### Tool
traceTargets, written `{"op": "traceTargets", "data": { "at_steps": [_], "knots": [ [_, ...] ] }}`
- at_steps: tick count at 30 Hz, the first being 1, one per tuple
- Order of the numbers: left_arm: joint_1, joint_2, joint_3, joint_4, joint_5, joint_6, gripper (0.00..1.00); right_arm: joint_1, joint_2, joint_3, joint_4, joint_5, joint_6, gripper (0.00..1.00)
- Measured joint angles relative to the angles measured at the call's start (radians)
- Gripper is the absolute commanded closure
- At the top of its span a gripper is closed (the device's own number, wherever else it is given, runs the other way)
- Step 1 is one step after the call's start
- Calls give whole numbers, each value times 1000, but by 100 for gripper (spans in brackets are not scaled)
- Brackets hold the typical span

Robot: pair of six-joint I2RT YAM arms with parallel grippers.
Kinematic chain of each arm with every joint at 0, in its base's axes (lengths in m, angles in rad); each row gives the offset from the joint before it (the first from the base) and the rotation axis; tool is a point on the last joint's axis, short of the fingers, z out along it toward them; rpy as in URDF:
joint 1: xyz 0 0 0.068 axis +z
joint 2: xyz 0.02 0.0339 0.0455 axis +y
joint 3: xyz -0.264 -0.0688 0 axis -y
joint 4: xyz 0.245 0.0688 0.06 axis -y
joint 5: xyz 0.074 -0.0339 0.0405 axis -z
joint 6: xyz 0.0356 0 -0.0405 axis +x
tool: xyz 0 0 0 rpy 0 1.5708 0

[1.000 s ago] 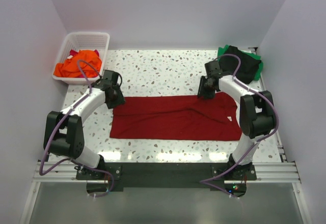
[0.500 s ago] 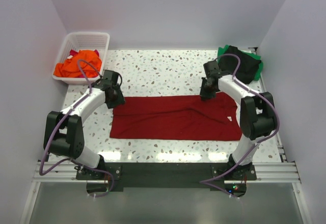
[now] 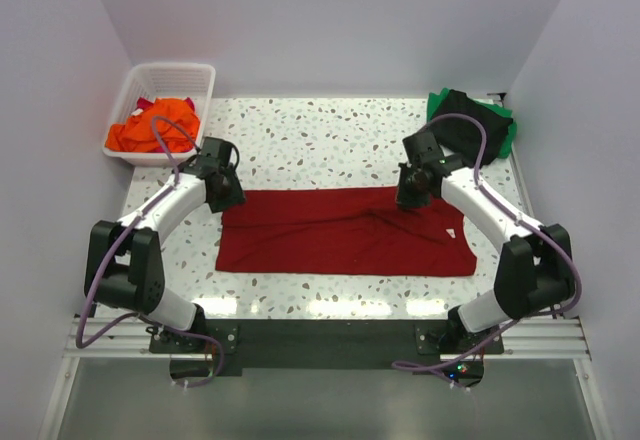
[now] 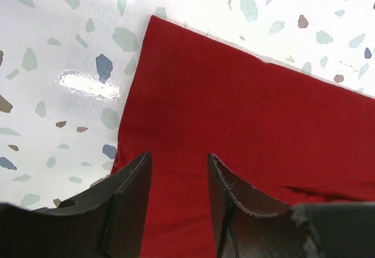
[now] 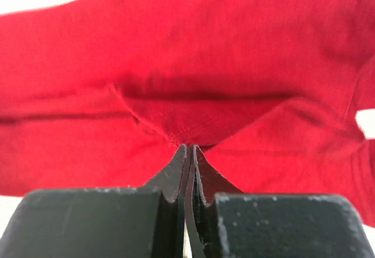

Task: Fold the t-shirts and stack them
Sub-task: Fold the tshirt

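The dark red t-shirt (image 3: 345, 230) lies as a long band across the middle of the table. My left gripper (image 3: 228, 198) is open over its far left corner; in the left wrist view (image 4: 179, 159) the jaws stand apart above the red cloth (image 4: 246, 111), holding nothing. My right gripper (image 3: 410, 198) is shut on the shirt's right part, short of its far edge; in the right wrist view (image 5: 188, 148) the closed jaws pinch a fold of the red cloth (image 5: 193, 117), pulled up into a peak.
A white slatted basket (image 3: 160, 85) at the far left holds orange t-shirts (image 3: 155, 128). A black t-shirt (image 3: 475, 125) lies on a green one (image 3: 508, 135) at the far right corner. White walls bound the speckled table (image 3: 320, 145).
My right arm has swung outward, and its gripper has moved a little toward the near side with a fold of the shirt in it. The left arm has not moved.
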Motion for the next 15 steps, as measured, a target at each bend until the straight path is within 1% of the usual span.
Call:
{"op": "traceTargets", "data": {
  "at_steps": [3, 7, 14, 15],
  "knots": [
    [0, -6, -1, 1, 0, 4, 53, 34, -66, -70, -16, -12, 21, 100],
    [0, -10, -3, 6, 1, 7, 53, 127, -148, -179, -32, -51, 63, 100],
    [0, -13, -19, 12, 5, 8, 53, 201, -216, -296, -22, -146, 118, 100],
    [0, -13, -19, 13, 5, 8, 53, 205, -221, -303, -20, -162, 120, 91]
  ]
}}
